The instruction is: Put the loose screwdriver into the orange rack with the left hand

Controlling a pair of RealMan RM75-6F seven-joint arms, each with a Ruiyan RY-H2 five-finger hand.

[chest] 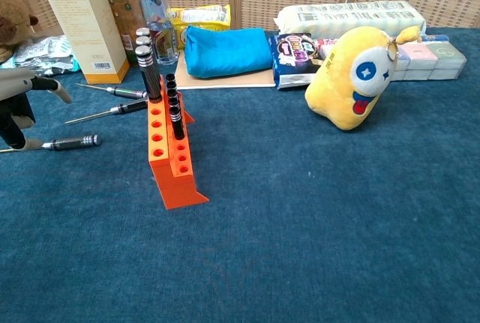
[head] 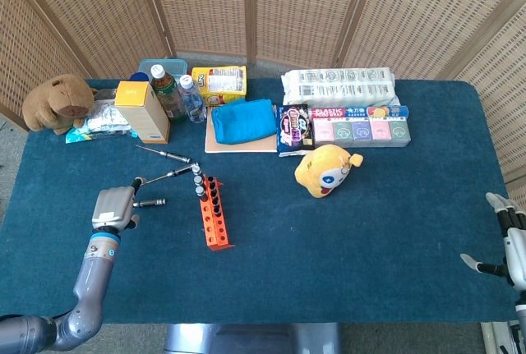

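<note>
The orange rack (head: 214, 214) (chest: 169, 164) stands left of the table's middle, with several screwdrivers upright at its far end. Three loose screwdrivers lie to its left. The nearest one (head: 149, 203) (chest: 69, 143) has a knurled black handle that points at the rack. My left hand (head: 113, 206) (chest: 18, 109) hovers over its thin shaft end, fingers spread; one finger (chest: 54, 87) reaches forward and the thumb (chest: 15, 142) hangs down close to the shaft. It holds nothing. My right hand (head: 511, 249) is at the table's right edge, fingers apart and empty.
Two more screwdrivers (head: 164, 154) (head: 168, 175) lie beyond the nearest one. A yellow box (head: 142, 111), bottles (head: 168, 91), a blue pouch (head: 243, 121), snack packs and a brown plush (head: 57, 101) line the back. A yellow plush (head: 326, 169) sits right of the rack.
</note>
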